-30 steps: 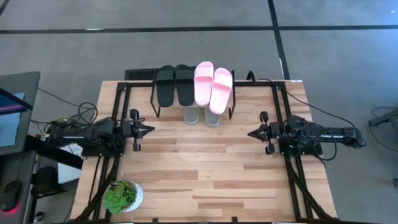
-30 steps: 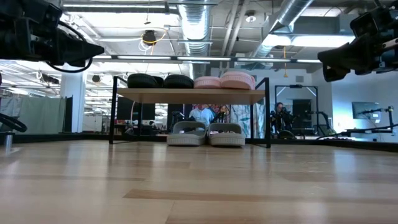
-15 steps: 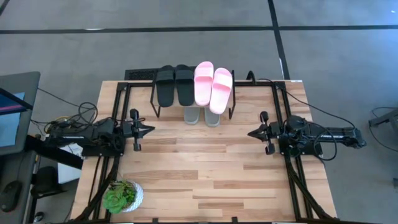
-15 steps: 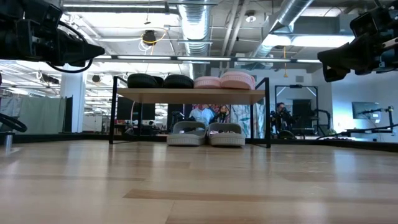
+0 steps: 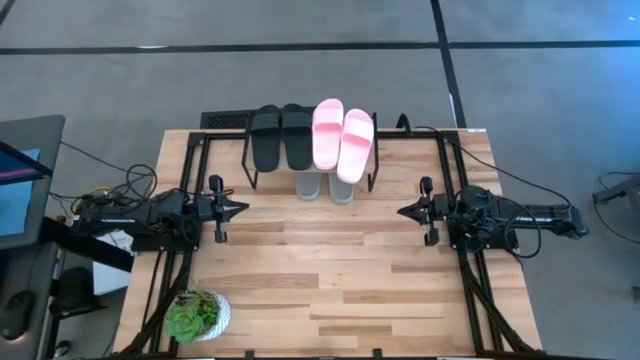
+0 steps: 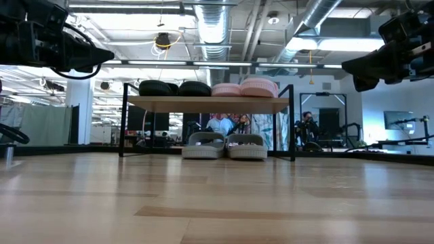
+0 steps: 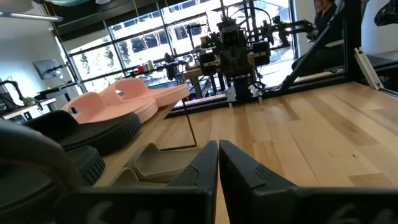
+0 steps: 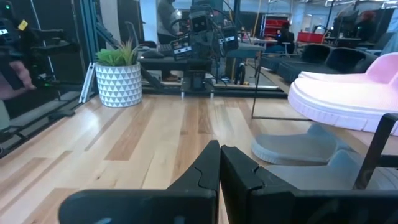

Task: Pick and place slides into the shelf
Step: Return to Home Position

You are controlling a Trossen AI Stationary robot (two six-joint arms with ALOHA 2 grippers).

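The shelf (image 5: 310, 170) stands at the table's far edge on thin black legs. On its plank top lie the black pair (image 5: 281, 137) and the light pink pair (image 5: 342, 138). The grey-green pair (image 6: 224, 146) rests with its soles on the table under the plank. My left gripper (image 5: 243, 209) hovers shut over the table's left side, pointing right. My right gripper (image 5: 401, 212) hovers shut over the right side, pointing left. In the left wrist view its shut fingers (image 7: 217, 163) point past the slides toward the other arm.
A potted green plant (image 5: 196, 315) sits at the table's near left corner. Black frame rails (image 5: 470, 290) run along both table sides. Bare wooden tabletop (image 5: 330, 270) lies between the arms. People and equipment show in the room beyond the table.
My right gripper has shifted slightly toward the table's left; nothing else has moved.
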